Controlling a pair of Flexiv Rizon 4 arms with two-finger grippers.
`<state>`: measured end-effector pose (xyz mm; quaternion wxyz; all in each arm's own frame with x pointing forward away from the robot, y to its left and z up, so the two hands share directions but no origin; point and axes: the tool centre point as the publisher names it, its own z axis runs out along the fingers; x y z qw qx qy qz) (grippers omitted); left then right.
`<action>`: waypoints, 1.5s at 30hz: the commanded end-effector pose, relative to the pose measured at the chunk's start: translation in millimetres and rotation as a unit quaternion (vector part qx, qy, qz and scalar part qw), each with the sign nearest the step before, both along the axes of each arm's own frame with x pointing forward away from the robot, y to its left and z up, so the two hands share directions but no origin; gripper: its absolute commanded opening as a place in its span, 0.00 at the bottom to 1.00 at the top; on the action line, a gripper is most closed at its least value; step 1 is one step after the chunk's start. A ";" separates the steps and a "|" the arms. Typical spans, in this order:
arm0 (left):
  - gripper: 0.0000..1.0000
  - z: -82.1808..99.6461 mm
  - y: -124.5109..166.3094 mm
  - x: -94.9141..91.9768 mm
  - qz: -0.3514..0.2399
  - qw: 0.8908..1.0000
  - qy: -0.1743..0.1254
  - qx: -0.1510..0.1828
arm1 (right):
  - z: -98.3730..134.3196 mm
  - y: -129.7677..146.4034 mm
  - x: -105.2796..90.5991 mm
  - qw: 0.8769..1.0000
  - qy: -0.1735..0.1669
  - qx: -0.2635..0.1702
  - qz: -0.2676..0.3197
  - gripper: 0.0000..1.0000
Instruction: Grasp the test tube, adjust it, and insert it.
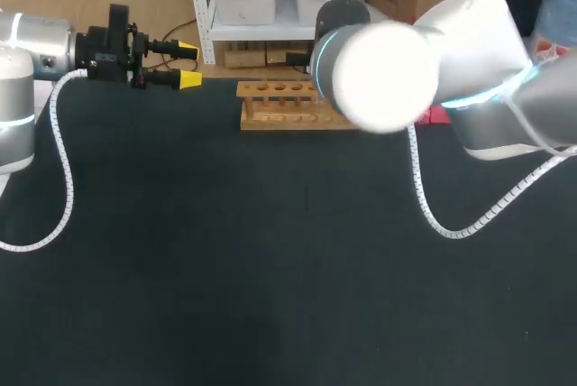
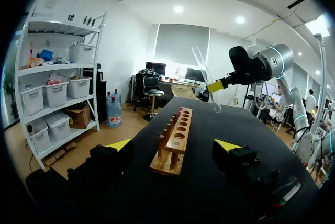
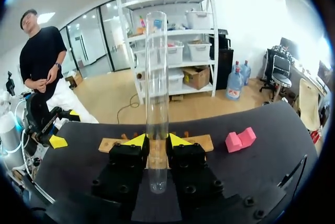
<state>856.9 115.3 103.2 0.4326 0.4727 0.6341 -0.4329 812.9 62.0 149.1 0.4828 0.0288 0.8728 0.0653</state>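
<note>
Within the right claw (image 3: 157,140), the test tube (image 3: 156,67) sits clamped, jutting ahead.

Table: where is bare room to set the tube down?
Bare: the wide stretch of table nearer than the wooden rack. Crowded: the far edge, with rack, pink block, and left gripper beside it.

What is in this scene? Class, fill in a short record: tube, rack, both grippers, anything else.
rack: wooden, on the black table, visible holes empty
test tube: clear, clamped between the fingers of the right gripper, not in the rack
left gripper: open, empty, apart from the rack
right gripper: shut on the test tube
other: pink block on the table near one end of the rack
</note>
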 end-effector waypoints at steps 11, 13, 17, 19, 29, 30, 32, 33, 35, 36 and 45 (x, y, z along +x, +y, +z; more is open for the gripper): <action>1.00 -0.7 0.2 -1.3 0.001 1.000 -0.002 0.000 | 4.7 -7.7 6.9 0.964 -0.262 -0.001 -0.040 0.00; 1.00 -0.7 0.2 -1.3 0.001 1.000 -0.002 0.000 | 4.5 -9.5 8.8 0.962 -0.268 0.002 -0.044 0.00; 1.00 -0.7 0.2 -1.3 0.001 1.000 -0.002 0.000 | 3.2 -13.6 12.4 0.961 -0.272 0.003 -0.046 0.00; 1.00 -0.7 0.2 -1.3 0.001 1.000 -0.002 0.000 | 2.9 -15.7 14.7 0.961 -0.273 0.004 -0.046 0.00; 1.00 -0.7 0.2 -1.3 0.001 1.000 -0.002 0.000 | 2.5 -19.4 28.8 0.965 -0.259 0.003 -0.029 0.00; 1.00 -0.7 0.2 -1.3 0.001 1.000 -0.002 0.000 | 2.3 -19.6 30.1 0.966 -0.256 0.003 -0.027 0.00; 1.00 -0.7 0.2 -1.3 0.001 1.000 -0.002 0.000 | 1.8 -20.1 32.8 0.968 -0.250 0.004 -0.024 0.00; 1.00 -0.7 0.2 -1.3 0.001 1.000 -0.002 0.000 | 1.5 -20.3 34.2 0.968 -0.248 0.005 -0.022 0.00; 1.00 -0.7 0.2 -1.3 0.001 1.000 -0.002 0.000 | 0.5 -20.9 37.1 0.969 -0.245 0.004 -0.020 0.00; 1.00 -0.7 0.2 -1.3 0.001 1.000 -0.002 0.000 | -0.2 -21.2 38.7 0.970 -0.244 0.003 -0.019 0.00; 1.00 -0.7 0.2 -1.3 0.001 1.000 -0.002 0.000 | -11.8 -26.5 54.7 0.971 -0.239 -0.014 -0.022 0.00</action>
